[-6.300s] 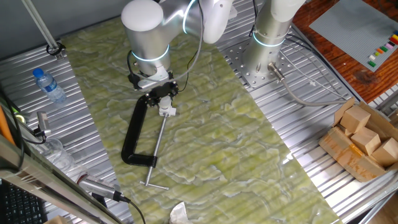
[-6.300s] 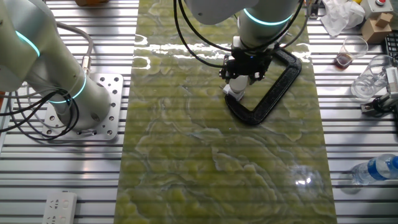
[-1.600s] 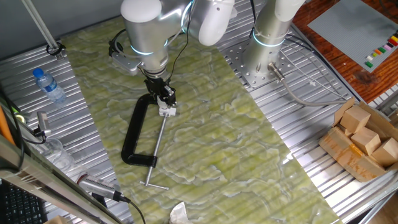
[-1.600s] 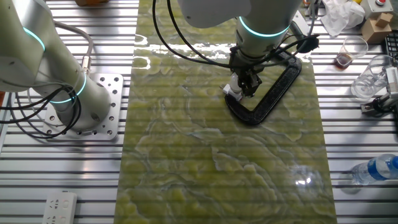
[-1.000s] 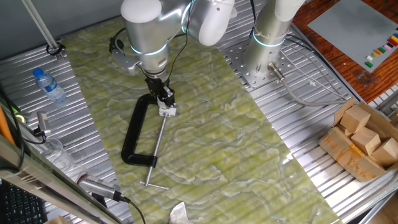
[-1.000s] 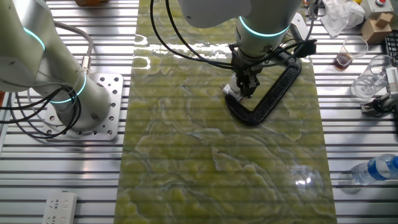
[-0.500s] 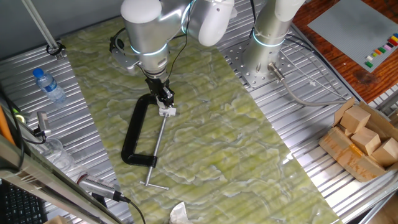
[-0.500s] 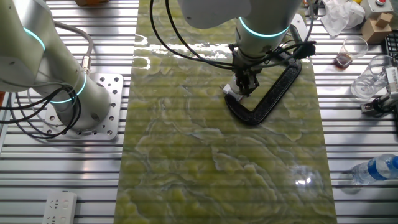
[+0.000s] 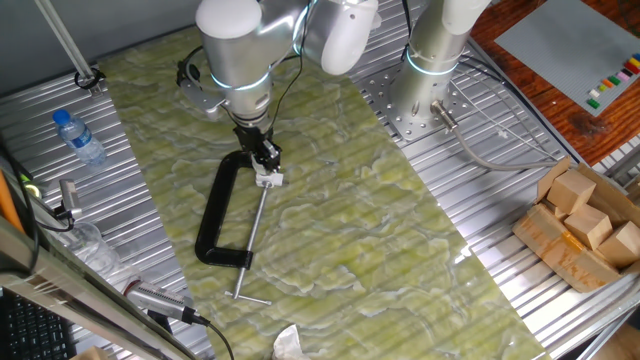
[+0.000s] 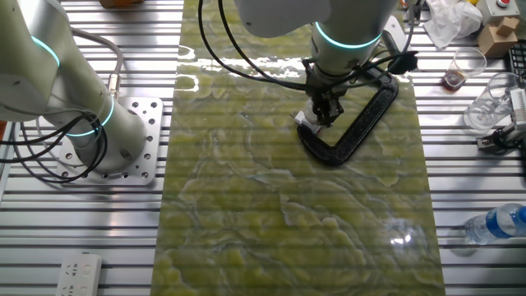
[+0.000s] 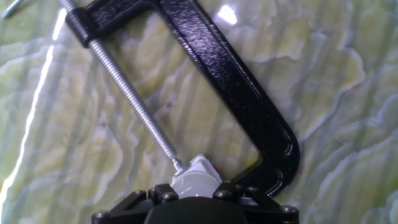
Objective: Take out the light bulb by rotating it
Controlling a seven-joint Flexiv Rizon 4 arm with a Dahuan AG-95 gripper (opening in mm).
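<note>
A black C-clamp (image 9: 215, 215) (image 10: 362, 119) (image 11: 230, 81) lies on the green mat, and its screw presses a small white square socket (image 9: 267, 179) (image 11: 203, 167) against its jaw. The light bulb (image 11: 189, 185) stands in that socket; only a bit of its frosted white dome shows in the hand view. My gripper (image 9: 266, 163) (image 10: 323, 117) (image 11: 193, 196) points straight down over it, with its fingers drawn in close around the bulb. In both fixed views the fingers hide part of the bulb.
A clear bottle with a blue cap (image 9: 78, 137) (image 10: 497, 222) lies on the metal table beside the mat. A second arm's base (image 9: 430, 70) (image 10: 90, 123) stands at the mat's edge. A cardboard box of wooden blocks (image 9: 585, 225) sits at the right. Glass cups (image 10: 485, 103) stand near the clamp.
Since 6.3 s ago the hand has turned about its vertical axis while staying over the socket. Over the last second I see almost no movement.
</note>
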